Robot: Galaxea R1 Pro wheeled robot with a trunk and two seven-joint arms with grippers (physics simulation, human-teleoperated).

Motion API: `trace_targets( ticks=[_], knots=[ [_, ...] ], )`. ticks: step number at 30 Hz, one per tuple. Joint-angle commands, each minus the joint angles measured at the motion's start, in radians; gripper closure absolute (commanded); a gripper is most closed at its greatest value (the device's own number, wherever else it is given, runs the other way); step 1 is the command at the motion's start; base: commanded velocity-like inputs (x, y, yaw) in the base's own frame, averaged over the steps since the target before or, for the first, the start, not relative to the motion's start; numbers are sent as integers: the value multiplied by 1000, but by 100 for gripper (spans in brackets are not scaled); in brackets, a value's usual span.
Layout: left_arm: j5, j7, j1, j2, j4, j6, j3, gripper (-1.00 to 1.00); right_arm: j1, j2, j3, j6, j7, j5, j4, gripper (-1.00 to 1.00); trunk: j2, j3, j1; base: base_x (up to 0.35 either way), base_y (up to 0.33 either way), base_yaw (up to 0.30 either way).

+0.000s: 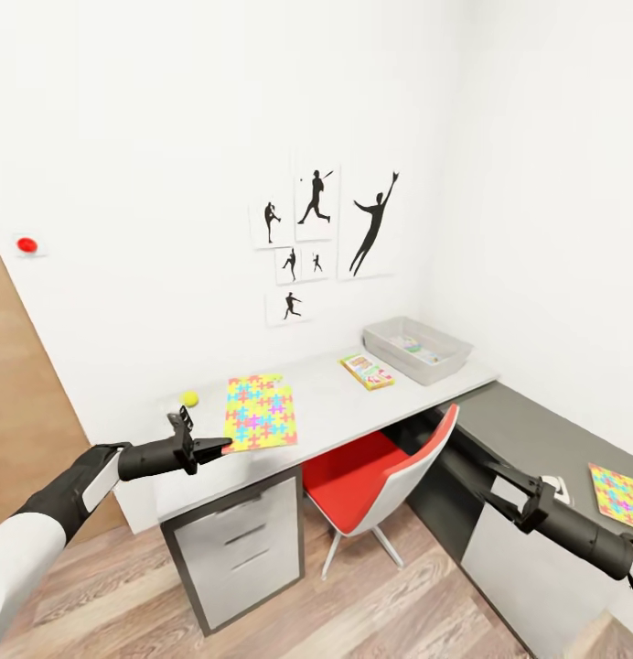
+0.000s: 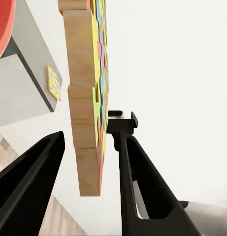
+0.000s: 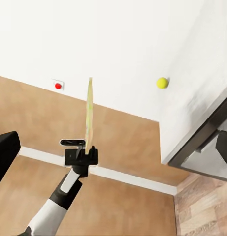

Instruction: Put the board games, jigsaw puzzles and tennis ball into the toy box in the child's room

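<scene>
Left gripper (image 1: 218, 447) clamped on near edge of flat jigsaw puzzle (image 1: 260, 411) (wood-grain slab with bright multicolour piece pattern on top), held about level over front of white table (image 1: 335, 407); wrist view shows thick wooden edge (image 2: 83, 113) between the two black fingers (image 2: 124, 147). Small yellow tennis ball (image 1: 189, 398) just left of puzzle on tabletop, board game (image 1: 367, 371) (flat colourful box, print unreadable) further right, grey rectangular toy box (image 1: 417, 350) at far right end near wall. Right gripper (image 1: 496, 476) low beside red-and-white chair (image 1: 390, 476), prongs apart, nothing held; second jigsaw puzzle (image 1: 618, 494) on dark side desk, baseball silhouette posters (image 1: 321, 229) above table, red button (image 1: 26, 244) on left wall.
</scene>
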Motion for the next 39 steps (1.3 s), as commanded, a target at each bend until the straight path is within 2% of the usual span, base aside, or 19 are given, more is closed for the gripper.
trace_targets(
  ticks=[1,6,32,39],
  knots=[
    [3,-5,-1,1,0,11,-5,100,-1,0,0,-1,4,3,0,-100,-2,-2,1,0,0,-273],
    [3,-5,-1,3,0,11,-6,100,-1,0,0,-23,4,3,5,-100,-2,-2,1,0,0,-275],
    [3,-5,-1,6,0,10,-5,100,-1,0,0,-38,1,4,11,-100,-2,-2,1,0,0,-276],
    [3,-5,-1,6,0,9,-5,100,-1,11,0,-76,3,4,11,-100,-2,-3,1,0,0,-69]
  ],
)
